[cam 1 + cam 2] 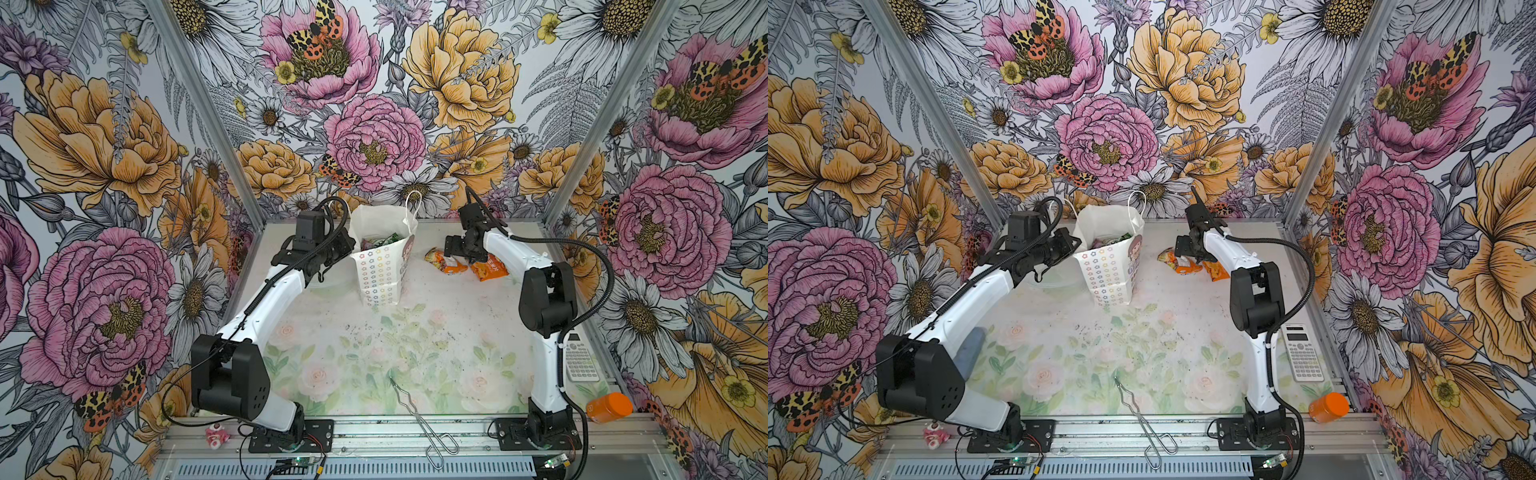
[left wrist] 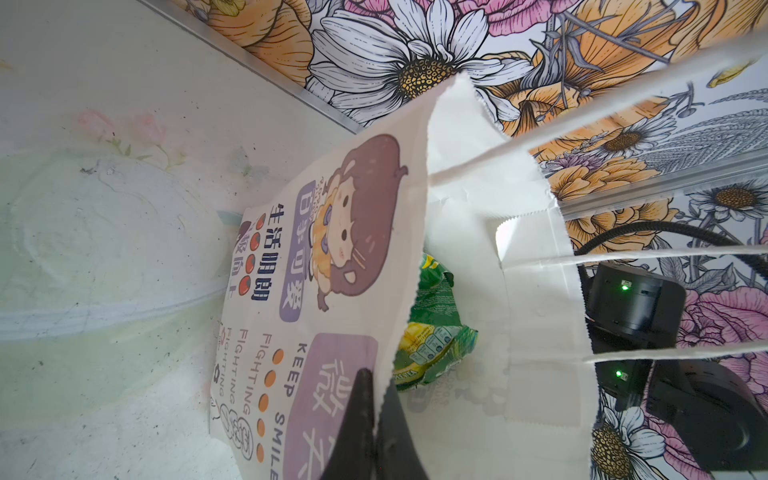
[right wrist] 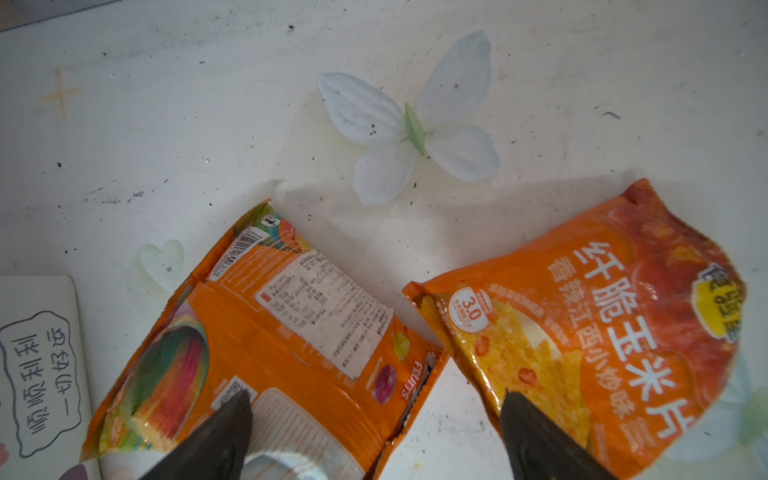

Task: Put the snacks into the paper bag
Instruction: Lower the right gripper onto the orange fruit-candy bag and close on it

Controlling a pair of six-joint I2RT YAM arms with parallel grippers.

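Pinching the paper bag [image 2: 332, 232] rim, left claw [image 2: 376, 399] is clenched; right claw [image 3: 376, 397] gapes wide over two orange snacks [image 3: 291, 332]

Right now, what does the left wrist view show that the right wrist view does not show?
Only the left wrist view: the left gripper shut on the rim of the paper bag, the cartoon girl on its face, and a green packet inside it.
Only the right wrist view: the open right gripper over two orange snacks side by side on the table, the FRUITS packet and the corn-chip packet.
Both: the table and the paper bag, though the right wrist view catches only a corner.
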